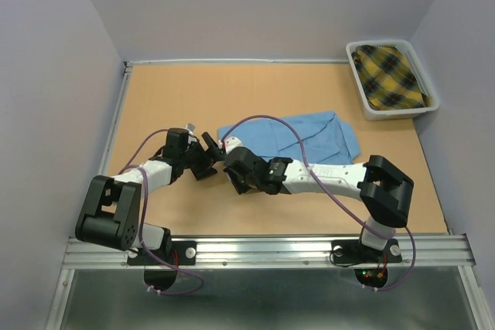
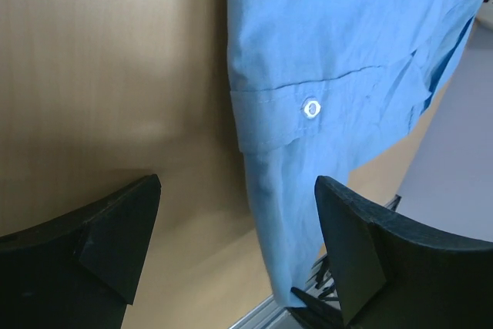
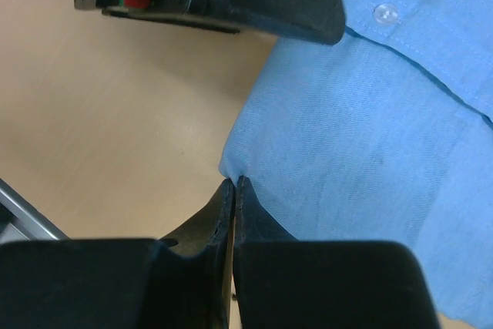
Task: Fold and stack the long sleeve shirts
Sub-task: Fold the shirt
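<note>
Lying part-folded at the middle of the table [image 1: 155,98], the shirt [image 1: 309,135] needs a clean fold. Right gripper [image 3: 233,186] clenched, apparently pinching its left corner. Left gripper [image 2: 237,190] released, jaws astride the shirt's edge. Advise lifting the corner low and carrying it across evenly.

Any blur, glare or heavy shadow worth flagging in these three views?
Top external: even light, sharp throughout. Left wrist: blue shirt and button sharp, left claw dark, slightly soft. Right wrist: weave crisp, shut right claw an underexposed black mass.
</note>
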`<state>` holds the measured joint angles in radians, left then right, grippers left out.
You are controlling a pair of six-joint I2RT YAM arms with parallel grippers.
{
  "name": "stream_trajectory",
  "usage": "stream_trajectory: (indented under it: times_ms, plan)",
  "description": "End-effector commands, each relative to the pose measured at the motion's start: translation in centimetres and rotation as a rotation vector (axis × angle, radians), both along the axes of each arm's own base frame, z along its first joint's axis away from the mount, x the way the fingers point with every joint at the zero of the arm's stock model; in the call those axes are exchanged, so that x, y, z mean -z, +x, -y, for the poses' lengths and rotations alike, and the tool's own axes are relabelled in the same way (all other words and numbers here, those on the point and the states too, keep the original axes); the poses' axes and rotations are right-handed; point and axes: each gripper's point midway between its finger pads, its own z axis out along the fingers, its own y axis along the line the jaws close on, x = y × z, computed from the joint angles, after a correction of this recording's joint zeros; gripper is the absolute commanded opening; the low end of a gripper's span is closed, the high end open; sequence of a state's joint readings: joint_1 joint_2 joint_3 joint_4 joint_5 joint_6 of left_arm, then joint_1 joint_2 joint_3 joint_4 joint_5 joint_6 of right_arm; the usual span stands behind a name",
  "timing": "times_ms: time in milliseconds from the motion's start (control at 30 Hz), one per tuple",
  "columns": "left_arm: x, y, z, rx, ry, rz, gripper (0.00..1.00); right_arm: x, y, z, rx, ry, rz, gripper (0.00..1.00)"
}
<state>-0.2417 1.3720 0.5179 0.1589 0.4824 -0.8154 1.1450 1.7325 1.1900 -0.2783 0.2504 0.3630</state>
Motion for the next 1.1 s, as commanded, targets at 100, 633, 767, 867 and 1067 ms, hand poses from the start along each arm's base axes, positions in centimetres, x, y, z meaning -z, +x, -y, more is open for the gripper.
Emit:
stream_trajectory:
  times_ms: [100,633,767,867,1067]
  plan:
    - [-1.8,2.6,1.5,-0.038,-0.080,0.073,0.91,-0.8,-0.6,-1.3,-0.019,0.113,-0.014,0.01]
    - [2.0,2.2,3.1,-0.042,-0.093,-0.023,0.70,-2.4,0.0,-0.8,0.008,0.187,-0.001,0.01]
    - [2.2,2.2,2.8,-0.040,-0.072,-0.005,0.50,-2.2,-0.1,-0.8,0.007,0.188,-0.005,0.01]
    - [1.9,2.2,2.7,-0.032,-0.060,0.015,0.32,-2.1,-0.2,-0.7,0.009,0.189,-0.007,0.01]
    - [0.7,3.4,1.3,-0.019,0.071,0.068,0.02,-3.1,-0.3,-0.4,0.010,0.212,0.001,0.41]
